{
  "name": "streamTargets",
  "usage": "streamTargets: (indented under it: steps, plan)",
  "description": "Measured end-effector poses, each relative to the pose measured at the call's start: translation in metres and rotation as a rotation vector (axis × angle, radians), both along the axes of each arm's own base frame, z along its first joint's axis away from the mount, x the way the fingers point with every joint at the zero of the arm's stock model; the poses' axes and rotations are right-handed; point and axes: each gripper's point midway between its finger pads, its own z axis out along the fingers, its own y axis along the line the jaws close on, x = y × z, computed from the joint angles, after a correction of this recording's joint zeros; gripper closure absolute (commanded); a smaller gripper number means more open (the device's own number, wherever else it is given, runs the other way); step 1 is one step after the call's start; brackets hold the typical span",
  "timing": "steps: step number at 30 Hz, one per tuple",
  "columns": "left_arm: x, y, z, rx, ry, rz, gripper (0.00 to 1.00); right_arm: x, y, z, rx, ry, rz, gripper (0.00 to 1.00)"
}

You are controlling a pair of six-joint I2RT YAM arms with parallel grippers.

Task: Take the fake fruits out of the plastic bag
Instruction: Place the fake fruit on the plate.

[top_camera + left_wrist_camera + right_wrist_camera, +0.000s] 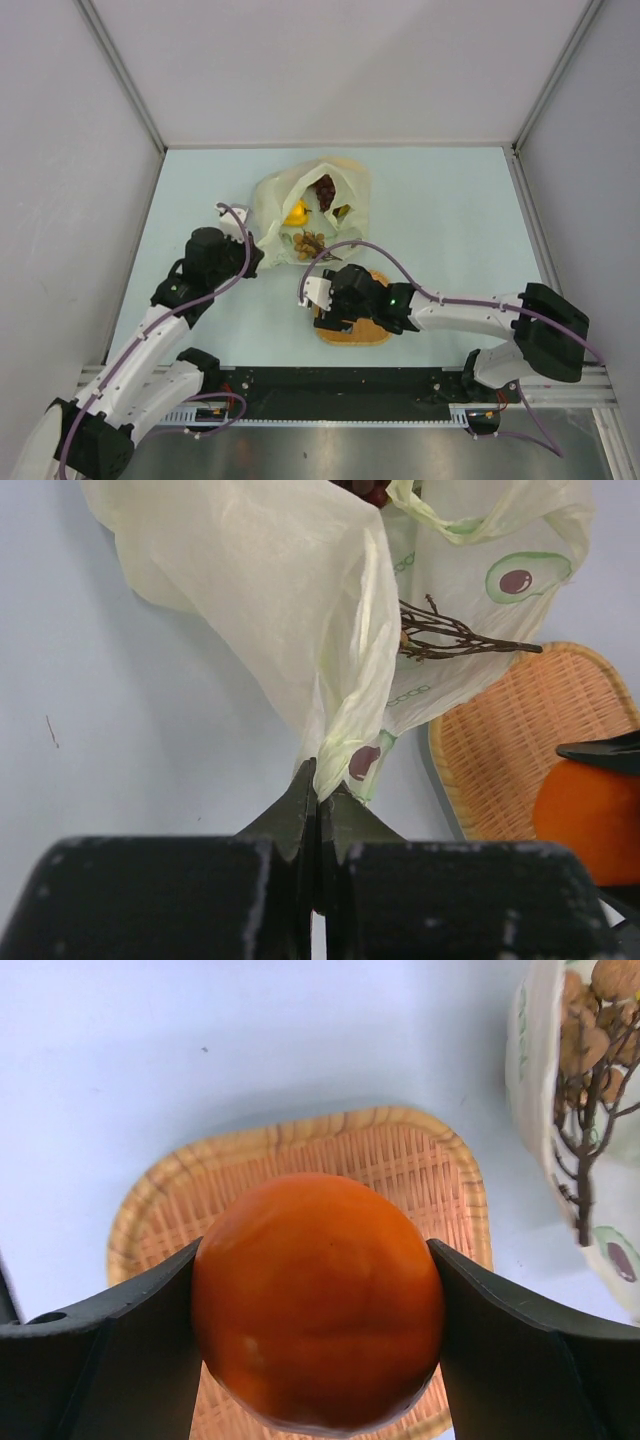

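The pale yellow-green plastic bag [312, 205] lies at the table's middle, mouth open. Inside it I see dark purple grapes [326, 190], a yellow fruit [296, 212] and a brown nut-like cluster [311, 242]. My left gripper [252, 252] is shut on the bag's near left edge [340, 750]. My right gripper [335, 312] is shut on the orange [318, 1298] and holds it just over the woven mat [300, 1150]. The orange also shows in the left wrist view [590, 815]. The cluster's twigs [450, 640] stick out of the bag.
The woven orange mat [372, 332] lies just in front of the bag, under my right gripper. Grey walls enclose the table on the left, back and right. A black rail [340, 385] runs along the near edge.
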Motion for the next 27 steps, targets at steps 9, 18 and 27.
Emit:
streamTargets:
  steps: [9, 18, 27]
  plan:
    - [-0.005, 0.002, 0.019, -0.038, -0.065, 0.003, 1.0, 0.027, 0.007, -0.016, 0.007, -0.072, -0.038, 1.0]
    - [-0.011, 0.001, 0.009, -0.052, -0.04, -0.001, 1.0, 0.054, 0.005, -0.028, 0.005, -0.1, -0.094, 0.66]
    - [-0.011, 0.003, 0.008, -0.051, -0.04, 0.005, 1.0, 0.054, 0.007, -0.045, -0.007, -0.064, -0.084, 0.22]
